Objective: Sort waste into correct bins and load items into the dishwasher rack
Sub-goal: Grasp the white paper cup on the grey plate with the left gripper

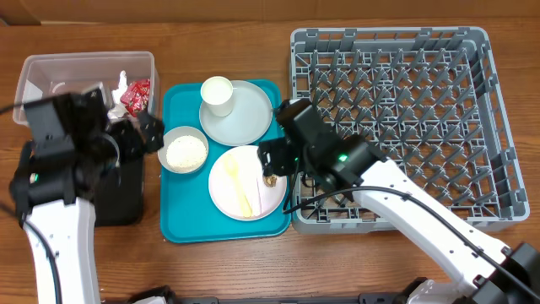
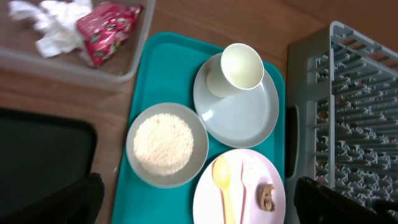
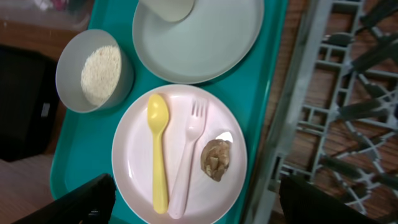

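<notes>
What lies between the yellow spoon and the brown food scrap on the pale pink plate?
The white fork, lying alongside the yellow spoon with the brown food scrap on its other side; the right wrist view shows it clearly.

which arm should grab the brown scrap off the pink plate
Right: the right hand hovers open over the pale pink round plate, close to the small brown food scrap; the left hand sits farther off, by the grey bowl.

black tray: mostly under left arm | cup: cut by top edge | pink plate: cut by bottom edge
</notes>
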You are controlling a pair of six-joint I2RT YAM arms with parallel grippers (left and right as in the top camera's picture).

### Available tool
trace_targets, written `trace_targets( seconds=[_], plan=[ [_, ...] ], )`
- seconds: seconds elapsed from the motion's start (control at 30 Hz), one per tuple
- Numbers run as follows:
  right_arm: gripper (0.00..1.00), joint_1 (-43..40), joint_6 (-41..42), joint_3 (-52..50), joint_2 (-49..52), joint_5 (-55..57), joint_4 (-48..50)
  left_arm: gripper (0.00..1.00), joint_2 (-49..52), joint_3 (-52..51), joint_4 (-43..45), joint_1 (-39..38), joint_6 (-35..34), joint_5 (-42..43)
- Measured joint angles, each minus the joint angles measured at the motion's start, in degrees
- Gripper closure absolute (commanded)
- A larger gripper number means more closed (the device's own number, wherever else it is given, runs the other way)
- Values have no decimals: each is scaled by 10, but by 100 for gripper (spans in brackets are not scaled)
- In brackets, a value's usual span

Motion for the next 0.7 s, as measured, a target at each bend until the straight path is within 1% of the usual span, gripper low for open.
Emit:
trace_targets(
  seconds=[0.13, 0.17, 0.27, 0.33, 0.37, 0.47, 0.57, 0.63, 0.67, 0.7],
  plan=[
    [2, -41, 20, 2, -54, 8, -32, 0, 84, 2, 59, -33, 29, 20],
    [1, -53, 24, 3, -72, 10, -42, 1, 107, 2, 72, -43, 35, 23],
    [1, -96, 41, 11, -129, 5, -82, 4, 176, 10, 98, -75, 51, 27],
    [1, -127, 48, 15, -162, -1, -113, 10, 218, 28, 103, -92, 56, 26],
    [1, -142, 51, 16, -174, -4, -130, 11, 232, 37, 104, -97, 60, 24],
    [1, -170, 56, 17, -191, -8, -165, 12, 276, 81, 116, -114, 64, 2],
    [1, -178, 59, 17, -190, -10, -189, 13, 316, 128, 122, -130, 64, -33],
    [1, -179, 60, 17, -189, -12, -198, 18, 344, 153, 125, -141, 64, -63],
    [1, -180, 60, 17, -189, -13, -203, 26, 357, 164, 126, -146, 64, -75],
    [1, -180, 61, 17, -189, -13, -208, 27, 380, 177, 131, -153, 64, -94]
  ],
)
